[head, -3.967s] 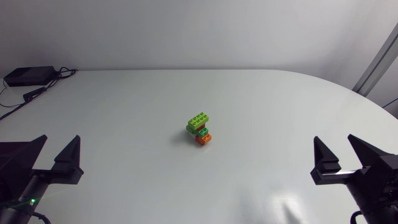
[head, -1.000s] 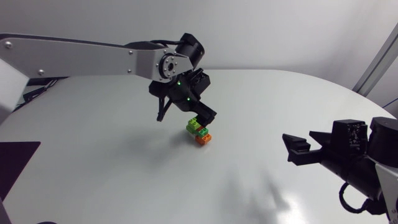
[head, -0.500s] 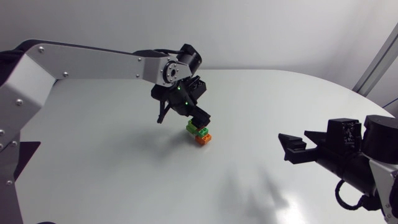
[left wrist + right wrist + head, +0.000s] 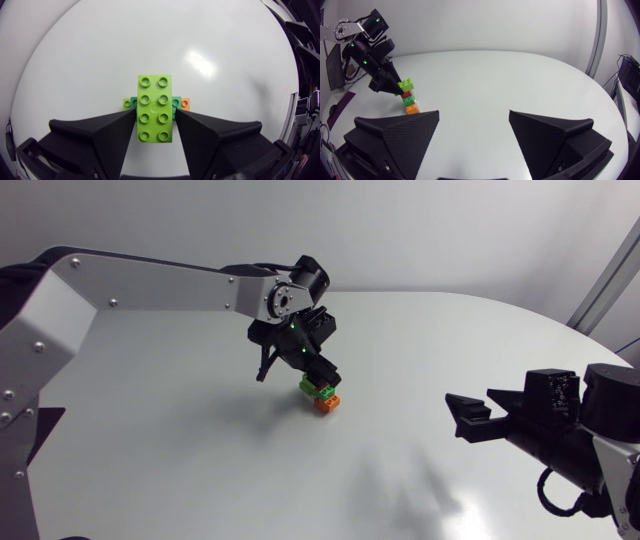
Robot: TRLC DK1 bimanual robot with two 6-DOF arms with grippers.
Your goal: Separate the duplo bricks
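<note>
Duplo stack (image 4: 326,401): left pincer (image 4: 156,114) clamps its lime brick (image 4: 155,100); right pincer (image 4: 474,115) gapes empty.

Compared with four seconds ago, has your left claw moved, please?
Yes: in the head view, my left claw went from the table's near left edge to the brick stack mid-table, now shut on its lime brick.

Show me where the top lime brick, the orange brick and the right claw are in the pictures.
top lime brick (image 4: 155,107), left wrist view, middle of its studded top face.
orange brick (image 4: 327,405), head view, its visible face at the stack's bottom.
right claw (image 4: 474,115), right wrist view, midway between its two fingertips.
</note>
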